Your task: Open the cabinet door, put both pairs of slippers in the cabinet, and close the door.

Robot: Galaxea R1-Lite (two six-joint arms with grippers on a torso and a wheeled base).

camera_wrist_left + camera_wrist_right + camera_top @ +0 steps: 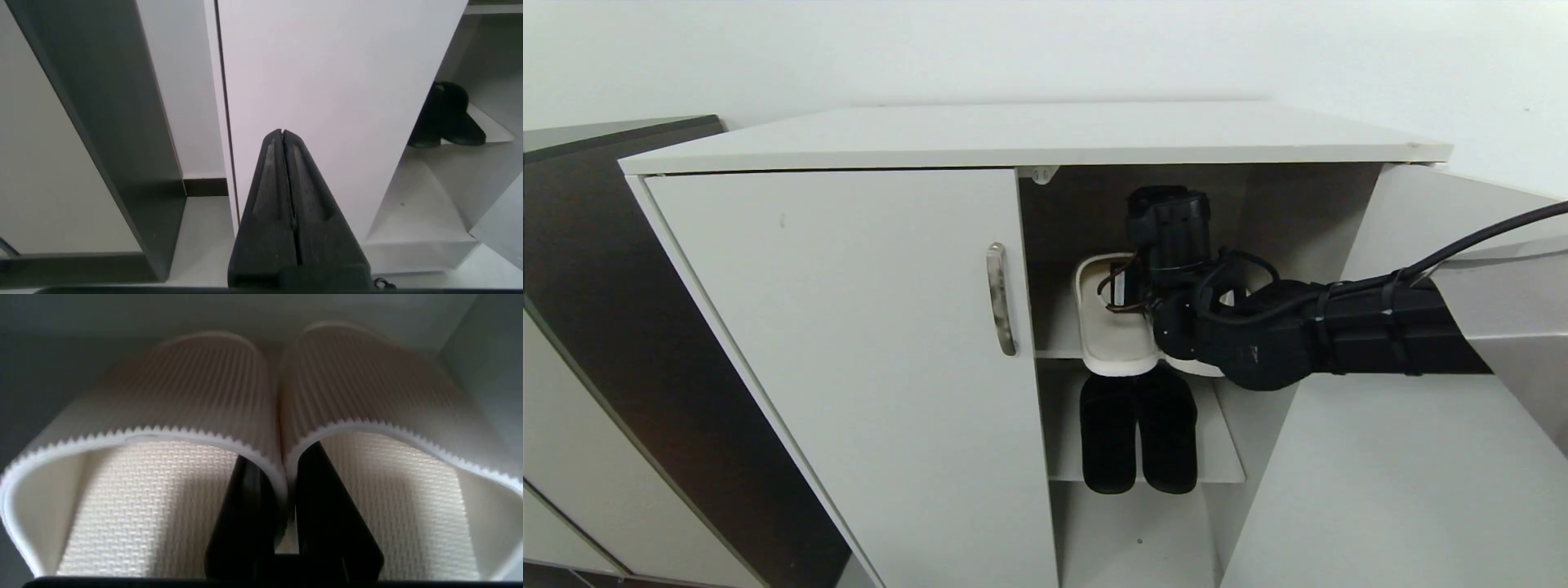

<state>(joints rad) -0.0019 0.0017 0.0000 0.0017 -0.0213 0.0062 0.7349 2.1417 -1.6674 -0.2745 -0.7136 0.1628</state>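
Note:
The white cabinet (1029, 135) has its right door (1405, 482) swung open and its left door (849, 351) closed. A pair of white slippers (1111, 339) is held over the upper shelf (1055, 331), heels overhanging the edge. My right arm reaches into the cabinet; in the right wrist view the right gripper (288, 494) is shut on the white slippers (204, 400), pinching their two inner straps together. A pair of black slippers (1139, 433) lies on the lower shelf (1063, 445). My left gripper (282, 143) is shut and empty, low before the closed door (343, 82); the black slippers (445, 118) lie off to its side.
The closed door carries a metal handle (1001, 298). A piece of furniture with a dark side (621, 286) and pale fronts stands left of the cabinet. The open door stands close beside my right arm. The cabinet's bottom compartment (1135, 539) is bare.

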